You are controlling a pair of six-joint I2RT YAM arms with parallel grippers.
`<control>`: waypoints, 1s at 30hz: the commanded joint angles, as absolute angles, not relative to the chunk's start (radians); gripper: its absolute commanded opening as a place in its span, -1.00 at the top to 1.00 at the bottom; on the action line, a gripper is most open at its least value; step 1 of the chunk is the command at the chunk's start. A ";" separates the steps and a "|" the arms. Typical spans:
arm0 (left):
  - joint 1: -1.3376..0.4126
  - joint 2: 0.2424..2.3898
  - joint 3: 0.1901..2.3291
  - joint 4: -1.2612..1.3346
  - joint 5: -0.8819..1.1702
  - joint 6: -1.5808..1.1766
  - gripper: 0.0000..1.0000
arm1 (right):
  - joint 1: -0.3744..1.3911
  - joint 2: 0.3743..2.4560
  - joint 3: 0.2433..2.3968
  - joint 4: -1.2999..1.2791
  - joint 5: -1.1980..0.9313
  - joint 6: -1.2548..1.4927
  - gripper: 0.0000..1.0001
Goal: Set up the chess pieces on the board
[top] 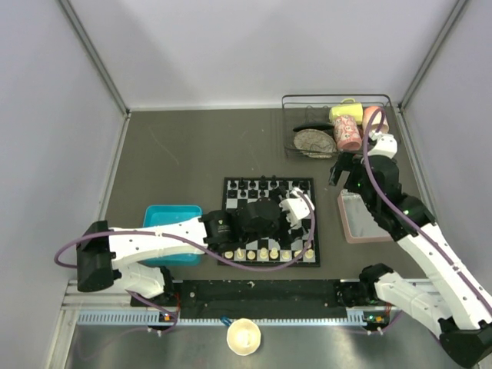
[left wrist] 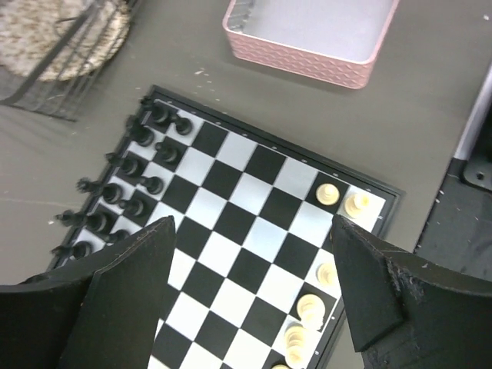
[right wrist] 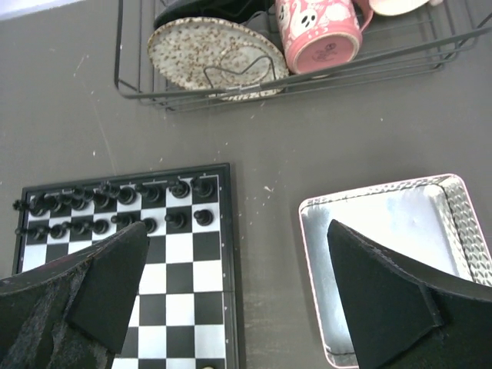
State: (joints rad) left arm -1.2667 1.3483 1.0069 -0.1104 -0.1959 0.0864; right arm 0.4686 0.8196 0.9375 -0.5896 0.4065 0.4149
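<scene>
We count one board, two rows of black pieces, at least five cream chess pieces nearside. Left gripper and right gripper both gape empty

Top view: the left arm sits right over the middle of the board, so those squares are hidden, and it covers part of the blue tray too. The cream chess pieces in the near row are too tiny to tell apart. The left wrist view chops the pink tray at the top edge.
</scene>
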 commanded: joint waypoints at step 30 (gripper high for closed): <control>-0.674 1.193 1.235 -0.351 -0.190 -0.221 -0.91 | 0.468 1.000 1.034 -0.325 0.365 0.425 -0.97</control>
